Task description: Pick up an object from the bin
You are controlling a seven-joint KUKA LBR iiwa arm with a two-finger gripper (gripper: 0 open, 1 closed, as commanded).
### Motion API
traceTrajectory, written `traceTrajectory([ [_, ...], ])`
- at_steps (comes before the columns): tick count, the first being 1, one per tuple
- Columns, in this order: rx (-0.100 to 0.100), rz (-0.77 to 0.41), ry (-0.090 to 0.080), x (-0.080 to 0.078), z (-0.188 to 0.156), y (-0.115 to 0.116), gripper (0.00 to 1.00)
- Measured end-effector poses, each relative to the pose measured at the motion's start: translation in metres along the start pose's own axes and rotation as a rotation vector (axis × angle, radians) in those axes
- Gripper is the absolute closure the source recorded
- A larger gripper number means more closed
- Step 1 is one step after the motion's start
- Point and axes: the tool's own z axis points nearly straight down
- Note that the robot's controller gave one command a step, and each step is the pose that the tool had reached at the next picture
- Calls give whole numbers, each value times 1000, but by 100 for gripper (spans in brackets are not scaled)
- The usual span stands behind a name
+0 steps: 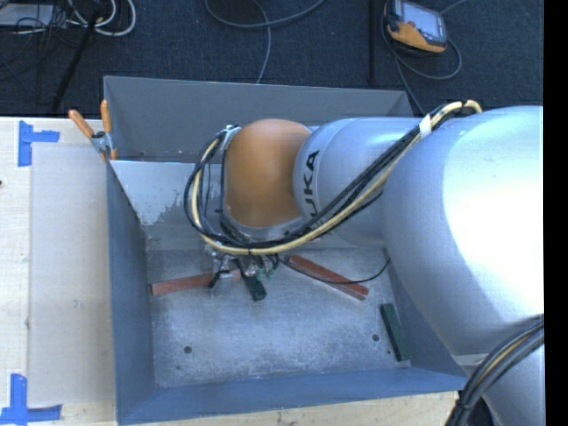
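Looking down into the grey bin [133, 344], we are seeing the gripper [232, 275] hanging low over the floor near the back middle, beneath the arm's orange cover [262, 171]. We are not managing to tell whether it is released or clenched, since the wrist and its cables are hiding it, and nothing is plainly showing in its grasp.

Two reddish-brown flat strips are lying nearest. The left strip [177, 286] is lying almost level across the view, its near end running up to the gripper, touching or just beside it, and its length stretching away to the view's left. The right strip [333, 280] is slanting down toward the view's right. A small dark green piece [256, 291] is sitting just below and right of the gripper, and a dark green bar [391, 331] is lying well apart by the right wall.

We are judging the left strip the likeliest target. Its long axis is running left to right, so a grasp should be closing across it, front to back. Caught at its end, it may be tipping on the lift.
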Motion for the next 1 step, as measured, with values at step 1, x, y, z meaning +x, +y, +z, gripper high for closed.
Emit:
traceTrajectory([
  [1, 1, -281, -7, -1, -139, -6, 100],
])
